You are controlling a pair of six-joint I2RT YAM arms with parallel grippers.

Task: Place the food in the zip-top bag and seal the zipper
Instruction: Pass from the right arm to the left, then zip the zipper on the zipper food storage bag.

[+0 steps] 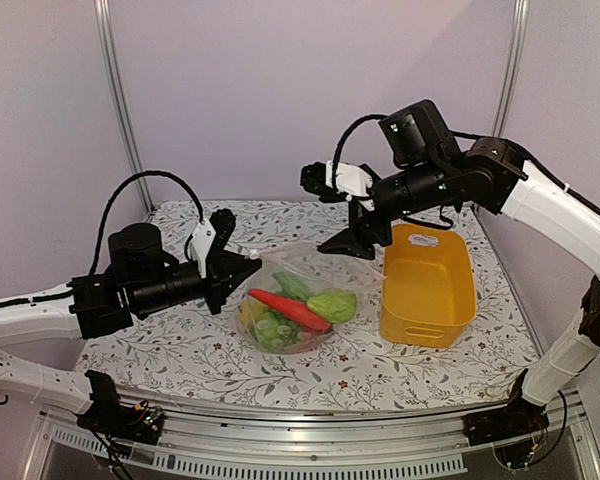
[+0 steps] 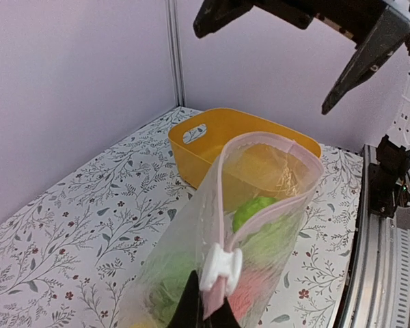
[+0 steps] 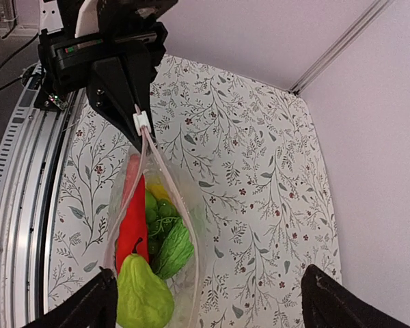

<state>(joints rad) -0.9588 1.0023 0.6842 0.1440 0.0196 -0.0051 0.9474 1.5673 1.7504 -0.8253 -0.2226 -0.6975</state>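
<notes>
The zip-top bag [image 1: 298, 268] lies mid-table with its mouth open. It holds the food: a green pear [image 3: 143, 295], a red-orange carrot [image 3: 131, 219], green grapes [image 3: 157, 208] and a ribbed green piece [image 3: 172, 249]. In the top view I see the carrot [image 1: 288, 308] and the pear [image 1: 332, 304]. The zipper [image 2: 223, 198] is a pinkish strip with a white slider [image 2: 221, 269] at its left end. My left gripper [image 2: 206, 313] is shut on the bag's edge just behind the slider and shows in the top view [image 1: 248, 263]. My right gripper [image 1: 353, 243] is open and empty above the bag's far end, as its wrist view [image 3: 212, 301] shows.
A yellow plastic basket [image 1: 427, 285] stands to the right of the bag, close beside it, and also shows in the left wrist view [image 2: 212, 133]. The floral table cloth [image 1: 180, 350] is bordered by white walls behind and a metal rail [image 1: 310, 455] in front.
</notes>
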